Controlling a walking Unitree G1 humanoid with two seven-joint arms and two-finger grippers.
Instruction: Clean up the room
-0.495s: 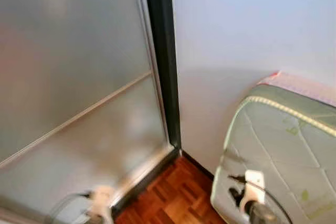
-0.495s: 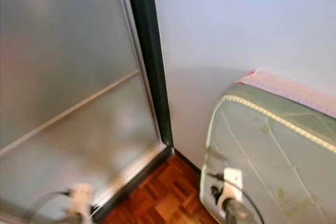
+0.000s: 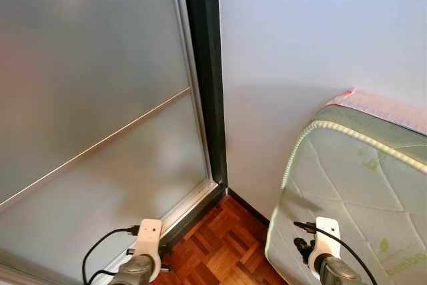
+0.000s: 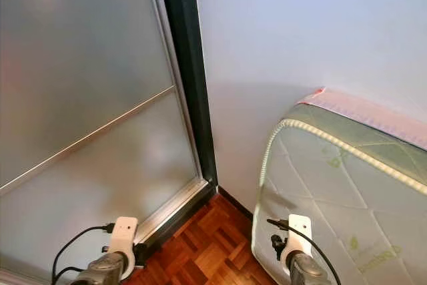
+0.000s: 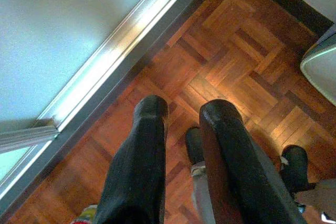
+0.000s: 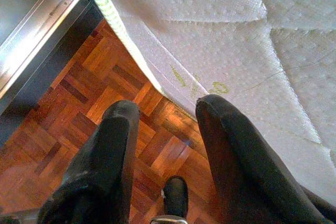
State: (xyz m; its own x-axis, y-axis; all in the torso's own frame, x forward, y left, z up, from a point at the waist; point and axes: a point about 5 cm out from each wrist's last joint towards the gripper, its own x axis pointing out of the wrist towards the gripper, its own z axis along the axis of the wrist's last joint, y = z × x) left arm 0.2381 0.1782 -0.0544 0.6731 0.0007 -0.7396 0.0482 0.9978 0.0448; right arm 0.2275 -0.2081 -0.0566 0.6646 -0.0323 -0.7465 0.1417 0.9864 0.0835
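Facing a room corner — nothing to tidy in sight, both grippers carrying nothing.

Left gripper (image 5: 181, 111) is hanging over the parquet floor (image 5: 231, 72) beside the sliding door's metal track (image 5: 115, 51), fingers parted, empty; right gripper (image 6: 163, 111) is sitting just off the mattress (image 3: 360, 191) edge, fingers spread, also empty. No clutter is showing here, so my read: the step is searching — best done by turning away from the frosted door (image 3: 93, 98) and wall (image 3: 313, 31), keeping arms tucked so the right one isn't snagging the mattress. Versus half a second back: the picture is sharper now, and both wrists are showing clearer at the bottom, the left one also higher — looks like camera motion settling and the left arm shifting, not objects moving.
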